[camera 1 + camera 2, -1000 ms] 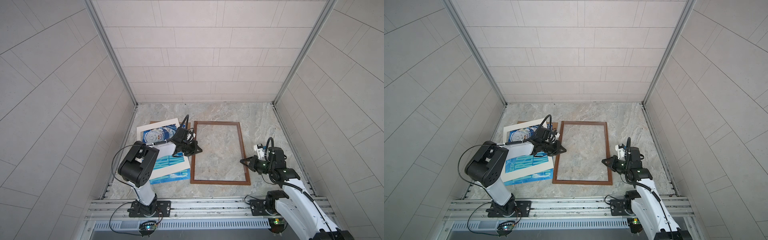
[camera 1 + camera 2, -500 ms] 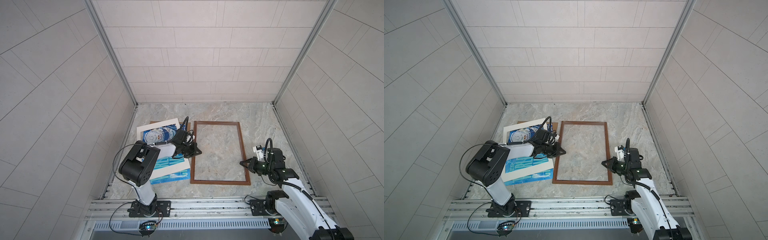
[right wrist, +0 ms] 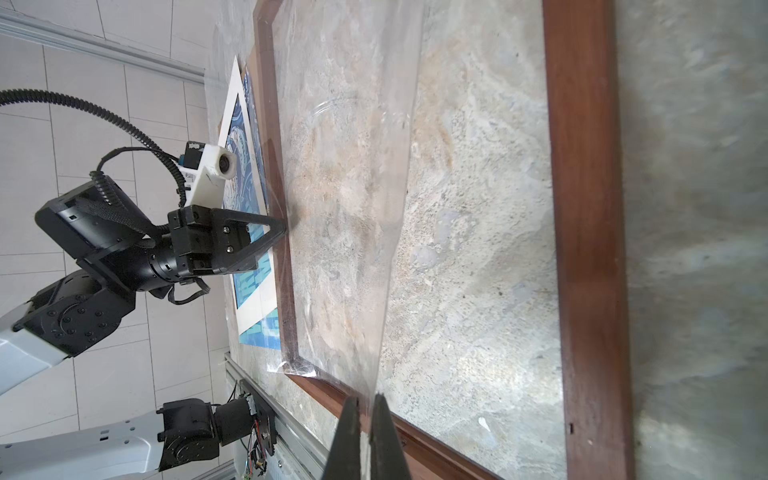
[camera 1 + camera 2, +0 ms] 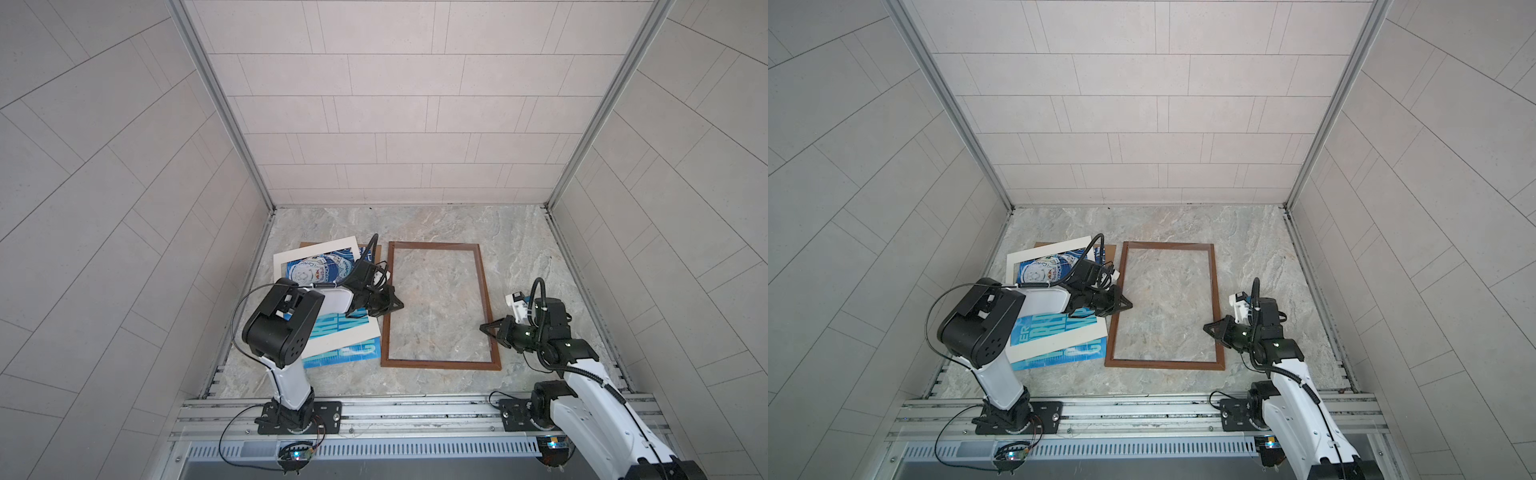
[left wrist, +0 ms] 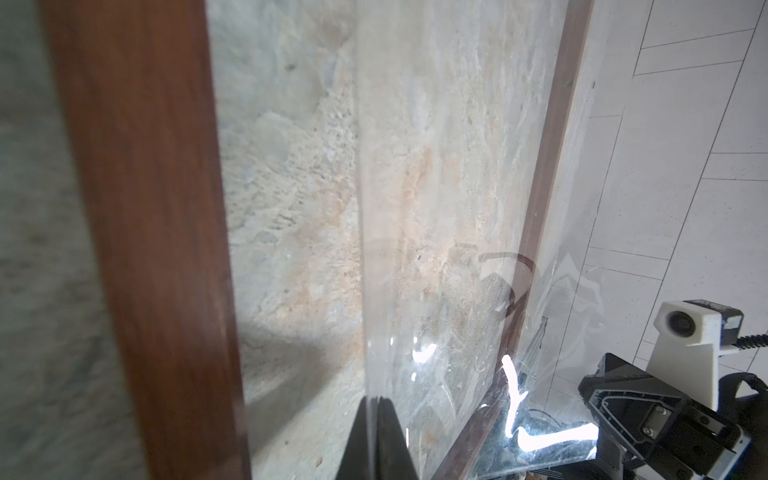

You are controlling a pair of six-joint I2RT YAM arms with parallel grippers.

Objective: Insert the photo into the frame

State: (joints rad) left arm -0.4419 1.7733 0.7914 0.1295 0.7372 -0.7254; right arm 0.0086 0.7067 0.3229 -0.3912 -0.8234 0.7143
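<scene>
A: Where is the photo (image 4: pixel 316 269) now?
B: Flat on the table (image 4: pixel 415 224), just left of the frame (image 4: pixel 440 365), picture side up. A white mat (image 4: pixel 316 249) lies on top of it, a bit turned. A blue strip w/ letters sticks out at the near edge. The photo is not in the frame.
A: And the frame?
B: Flat on the table, approx. in the middle btw. the 2 arms. Only the stone shows through it.
A: Left gripper (image 4: pixel 400 306)?
B: Over the frame's left rail. Its jaws are together, clamped on the edge of a clear sheet (image 3: pixel 345 187).
A: Right gripper (image 4: pixel 483 327)?
B: At the right rail, twd. the near corner. Also pinched tight on the same sheet, at the opposite edge. The sheet spans over the frame btw. both. If it touches the wood, I cannot tell.
</scene>
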